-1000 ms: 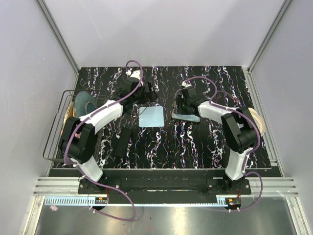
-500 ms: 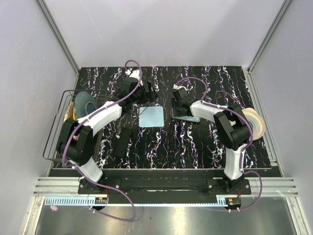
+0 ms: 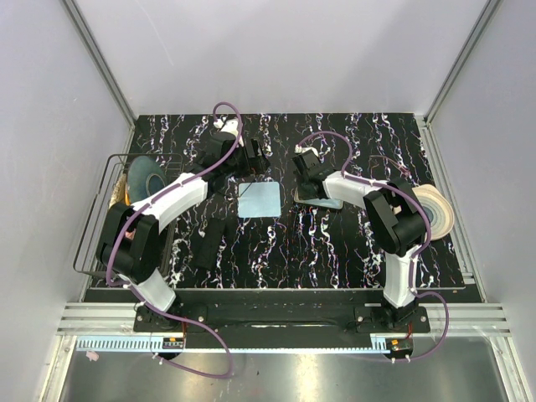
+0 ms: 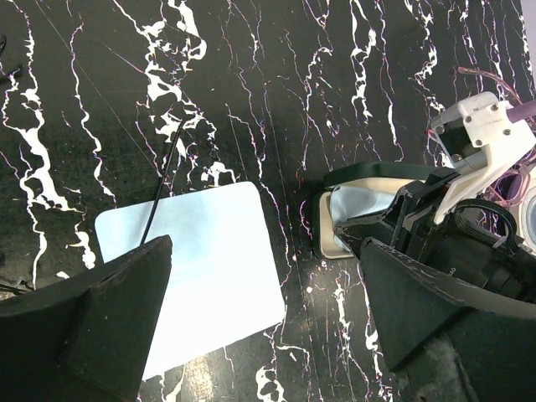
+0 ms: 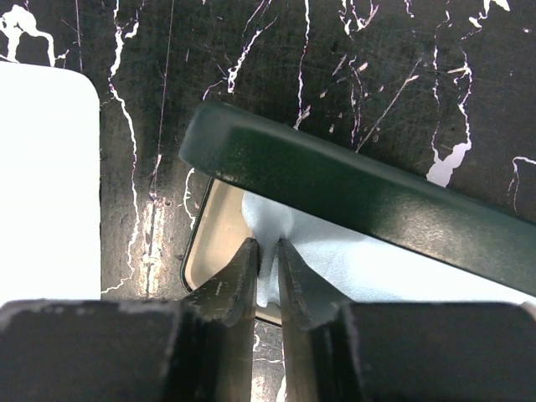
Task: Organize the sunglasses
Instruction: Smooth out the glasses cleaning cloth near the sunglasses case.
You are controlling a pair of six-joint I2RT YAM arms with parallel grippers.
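Observation:
An open glasses case [image 5: 219,236], with a dark green lid [image 5: 352,197] and a beige inside, lies right of centre on the table [image 3: 322,199]. A light blue cloth [image 5: 368,268] lies in it. My right gripper [image 5: 268,244] is shut on a fold of this cloth at the case's left end [image 3: 306,177]. My left gripper [image 4: 266,251] is open and empty above the table, over the edge of a second pale blue cloth [image 4: 201,268] that lies flat at the centre [image 3: 258,199]. The case also shows in the left wrist view [image 4: 347,219]. I cannot make out sunglasses.
A wire basket [image 3: 96,226] at the left edge holds a grey tape roll [image 3: 144,177]. A beige tape roll [image 3: 439,209] lies at the right. Two dark flat objects [image 3: 218,238] lie on the marbled table [image 3: 285,251] near the left arm.
My right gripper has moved left along the case to its left end and stands pinched on the cloth. My left arm has barely moved.

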